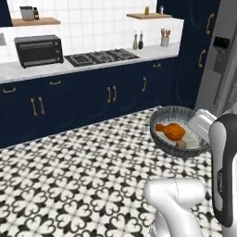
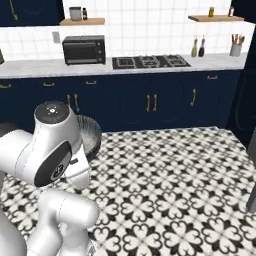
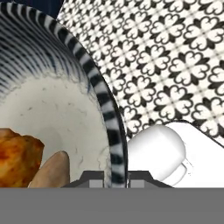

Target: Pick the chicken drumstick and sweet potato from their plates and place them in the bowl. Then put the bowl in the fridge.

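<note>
My gripper [image 3: 116, 178] is shut on the striped rim of the dark ribbed bowl [image 3: 94, 83], one finger inside and one outside. The bowl [image 1: 172, 109] hangs above the patterned floor, in front of the arm. Inside it lie the glossy orange chicken drumstick [image 1: 171, 131] and, right beside it, the small tan sweet potato [image 1: 181, 144]. Close up, the drumstick [image 3: 15, 157] and sweet potato [image 3: 52, 170] rest on the pale inside. The gripper [image 1: 198, 132] holds the bowl's right side. The grey fridge [image 1: 222, 69] stands at the far right. The plates are out of view.
Navy cabinets [image 1: 92, 97] with gold handles run along the back under a white counter with a black cooktop [image 1: 102, 57] and a toaster oven [image 1: 39, 50]. Black-and-white tiled floor [image 1: 69, 176] spreads below. Part of the bowl [image 2: 92, 135] peeks from behind the arm.
</note>
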You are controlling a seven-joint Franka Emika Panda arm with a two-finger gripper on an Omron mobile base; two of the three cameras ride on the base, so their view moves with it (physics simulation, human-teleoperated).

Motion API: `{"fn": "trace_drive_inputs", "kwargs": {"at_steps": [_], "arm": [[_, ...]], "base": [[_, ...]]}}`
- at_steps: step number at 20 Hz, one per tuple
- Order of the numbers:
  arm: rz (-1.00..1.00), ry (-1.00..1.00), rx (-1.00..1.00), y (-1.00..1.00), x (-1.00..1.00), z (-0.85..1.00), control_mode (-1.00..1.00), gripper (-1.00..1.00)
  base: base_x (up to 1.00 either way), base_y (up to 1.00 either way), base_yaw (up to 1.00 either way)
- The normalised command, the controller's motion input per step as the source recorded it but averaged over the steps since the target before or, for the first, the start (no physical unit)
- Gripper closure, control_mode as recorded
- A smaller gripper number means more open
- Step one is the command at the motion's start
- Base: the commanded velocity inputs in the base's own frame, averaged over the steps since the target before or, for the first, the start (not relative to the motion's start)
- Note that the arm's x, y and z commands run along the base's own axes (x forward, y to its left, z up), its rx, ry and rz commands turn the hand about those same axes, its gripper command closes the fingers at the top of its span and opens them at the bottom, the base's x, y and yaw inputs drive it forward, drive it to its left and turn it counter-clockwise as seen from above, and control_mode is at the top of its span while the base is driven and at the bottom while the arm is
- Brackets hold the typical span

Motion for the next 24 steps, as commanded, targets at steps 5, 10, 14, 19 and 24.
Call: {"fn": "trace_drive_inputs", "kwargs": {"at_steps": [5,10,14,19,24], "arm": [[0.00,0.00,0.00,0.00,0.00,0.00,1.00,1.00],[0.00,0.00,0.00,0.00,0.00,0.00,1.00,1.00],[0.00,0.00,0.00,0.00,0.00,0.00,1.00,1.00],[0.00,0.00,0.00,0.00,0.00,0.00,1.00,1.00],[0.00,0.00,0.00,0.00,0.00,0.00,1.00,1.00]], "base": [[1.00,1.00,-0.51],[1.00,0.98,-0.57],[1.00,0.85,-0.68],[0.93,0.75,-0.74],[0.85,0.72,-0.76]]}}
